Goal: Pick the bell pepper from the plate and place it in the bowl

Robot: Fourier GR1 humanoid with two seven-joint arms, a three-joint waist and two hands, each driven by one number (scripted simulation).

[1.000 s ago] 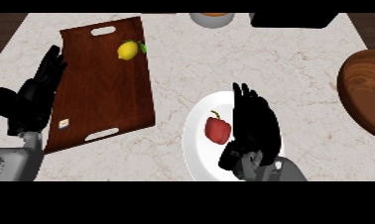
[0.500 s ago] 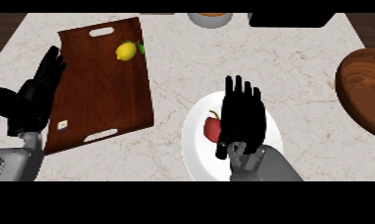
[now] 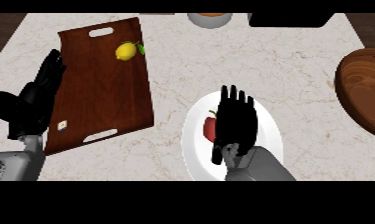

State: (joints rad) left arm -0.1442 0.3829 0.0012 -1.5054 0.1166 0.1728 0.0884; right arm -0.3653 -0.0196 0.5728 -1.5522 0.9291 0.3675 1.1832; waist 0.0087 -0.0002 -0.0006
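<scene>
Since a second ago the right hand [image 3: 236, 121] has slid leftward over the round white plate [image 3: 270, 134] and now lies on top of the red bell pepper [image 3: 210, 128], fingers straight and spread, grasping nothing. Only the pepper's left side and green stem peek out from under the hand's left edge; the rest is hidden beneath the palm. That plate sits near the front edge of the pale marble surface [image 3: 293, 64]. At the surface's right edge is the dark wooden bowl [image 3: 359, 89], well apart from the plate. On the left lies a rectangular brown wooden tray [image 3: 102, 99] with a yellow lemon [image 3: 127, 51] near its far end. Beside the tray's left edge rests the left hand [image 3: 38, 96], released, fingers up
</scene>
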